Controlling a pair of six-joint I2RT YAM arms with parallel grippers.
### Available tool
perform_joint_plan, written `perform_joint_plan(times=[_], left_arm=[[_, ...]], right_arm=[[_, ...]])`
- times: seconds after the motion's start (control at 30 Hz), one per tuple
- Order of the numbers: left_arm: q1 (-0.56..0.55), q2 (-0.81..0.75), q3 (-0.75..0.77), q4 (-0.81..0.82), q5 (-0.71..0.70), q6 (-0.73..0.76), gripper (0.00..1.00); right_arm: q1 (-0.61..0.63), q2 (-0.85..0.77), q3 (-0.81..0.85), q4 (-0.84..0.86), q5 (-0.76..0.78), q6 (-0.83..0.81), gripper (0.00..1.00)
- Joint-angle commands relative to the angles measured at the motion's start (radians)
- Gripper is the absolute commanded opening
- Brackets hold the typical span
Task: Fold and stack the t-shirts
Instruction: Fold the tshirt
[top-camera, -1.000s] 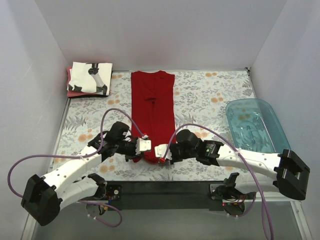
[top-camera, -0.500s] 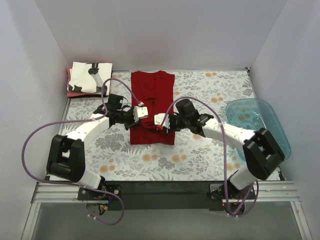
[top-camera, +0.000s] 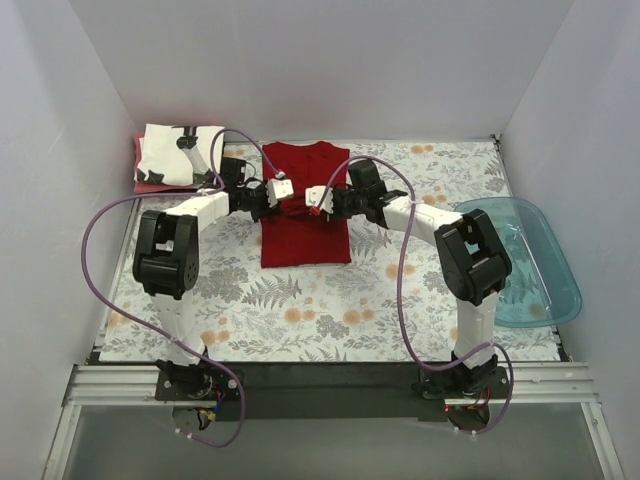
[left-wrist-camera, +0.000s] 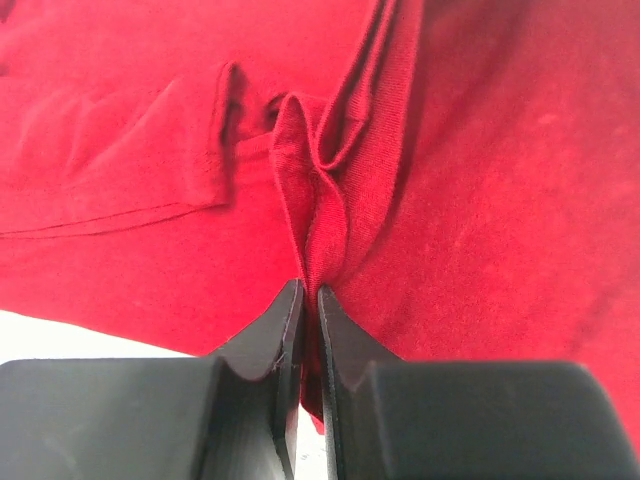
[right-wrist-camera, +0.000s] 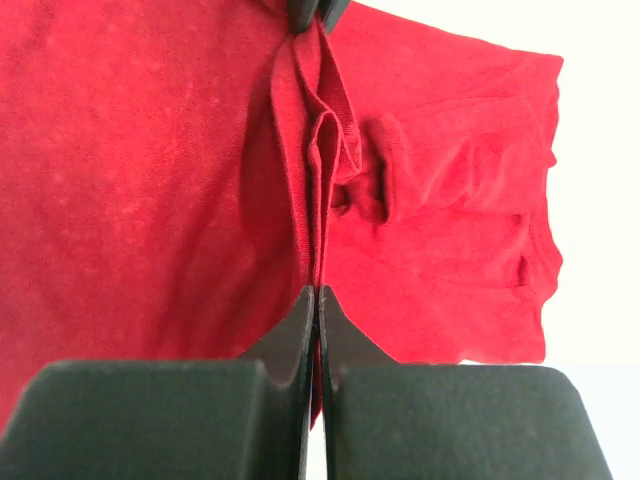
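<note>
Both hands meet over the dark red t-shirt (top-camera: 305, 228), which lies folded into a narrow panel at 12 o'clock on the floral surface (top-camera: 400, 295). The left hand (top-camera: 283, 188) reaches in from 9 o'clock and the right hand (top-camera: 314, 198) from 3 o'clock, their fingertips near each other above the shirt's upper half. Each wrist view shows its hand clenched on a raised ridge of red cloth. The pinched fold runs away from the fingertips toward 12 o'clock, with the rest of the shirt spread on either side. At 10 o'clock, the white t-shirt with black print (top-camera: 178, 155) sits folded on the reddish-pink t-shirt (top-camera: 148, 185). A teal tub (top-camera: 520, 265) rests at 3 o'clock.
</note>
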Motion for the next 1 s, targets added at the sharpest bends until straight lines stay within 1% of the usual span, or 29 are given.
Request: perform_joint_plan(times=[0.0, 0.17, 0.23, 0.3, 0.47, 0.73, 0.8, 0.83, 0.9, 0.93, 0.97], left_arm=[[0.013, 0.021, 0.056, 0.046, -0.005, 0.048, 0.00], [0.017, 0.068, 0.085, 0.090, -0.022, 0.027, 0.00], [0.017, 0.073, 0.081, 0.135, -0.035, 0.016, 0.00], [0.017, 0.082, 0.085, 0.145, -0.042, 0.013, 0.00], [0.017, 0.102, 0.113, 0.148, -0.046, -0.004, 0.00], [0.016, 0.127, 0.127, 0.161, -0.058, 0.007, 0.01], [0.016, 0.142, 0.134, 0.164, -0.063, 0.003, 0.05], [0.016, 0.147, 0.136, 0.168, -0.068, -0.003, 0.21], [0.016, 0.154, 0.142, 0.190, -0.092, -0.030, 0.35], [0.016, 0.154, 0.159, 0.193, -0.101, -0.047, 0.38], [0.017, 0.147, 0.162, 0.191, -0.108, -0.067, 0.43]], right_arm=[[-0.018, 0.059, 0.082, 0.052, -0.029, -0.045, 0.01], [-0.026, 0.112, 0.130, 0.065, -0.006, -0.044, 0.01], [-0.026, 0.108, 0.119, 0.068, -0.003, -0.045, 0.01], [-0.026, 0.097, 0.104, 0.077, 0.008, -0.044, 0.01], [-0.026, 0.100, 0.095, 0.100, 0.059, -0.044, 0.01], [-0.026, 0.134, 0.118, 0.102, 0.099, -0.048, 0.01], [-0.027, 0.145, 0.127, 0.102, 0.108, -0.048, 0.01], [-0.027, 0.152, 0.135, 0.100, 0.114, -0.050, 0.01], [-0.027, 0.158, 0.145, 0.100, 0.138, -0.033, 0.26], [-0.026, 0.155, 0.148, 0.102, 0.149, -0.021, 0.38], [-0.026, 0.149, 0.150, 0.100, 0.167, -0.002, 0.54]])
